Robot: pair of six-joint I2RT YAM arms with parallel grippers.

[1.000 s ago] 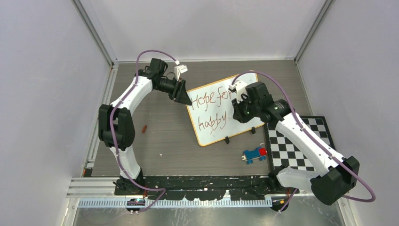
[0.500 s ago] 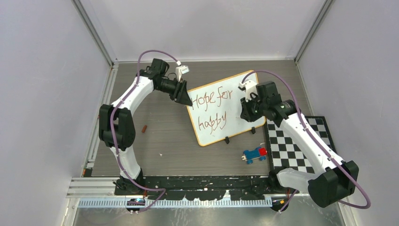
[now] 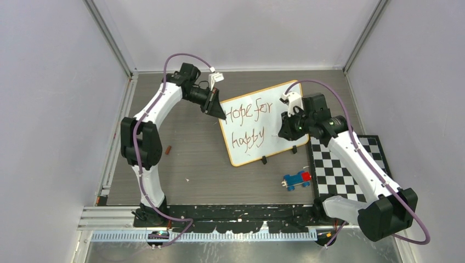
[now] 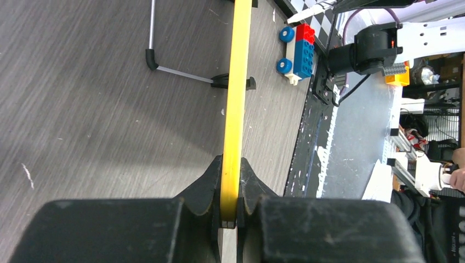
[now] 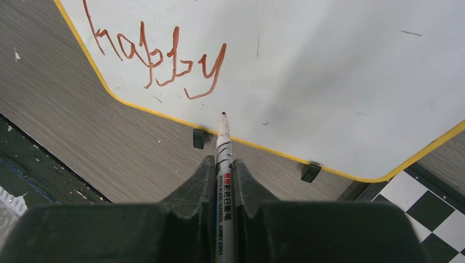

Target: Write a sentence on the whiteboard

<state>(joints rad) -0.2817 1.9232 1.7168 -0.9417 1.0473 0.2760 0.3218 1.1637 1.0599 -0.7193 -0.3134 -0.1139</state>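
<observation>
Between the jaws of your left gripper [image 4: 230,163] sits the whiteboard [image 4: 234,82] rim, pinched tight; a moment ago they stood wider. Your right gripper [image 5: 222,164] squeezes a marker [image 5: 223,137], with its tip just below the sentence [image 5: 159,55].

My left arm [image 3: 163,105] arches forward, the left tool [image 4: 231,164] pinched shut on the whiteboard [image 4: 236,82] rim. My right arm [image 3: 356,159] stretches forward and inward, the right tool [image 5: 223,161] clamped around a marker [image 5: 223,137].

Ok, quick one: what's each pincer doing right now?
Left pincer: closed, clamping the whiteboard by its yellow rim.
Right pincer: closed, holding a marker, tip pointing at the board.
</observation>
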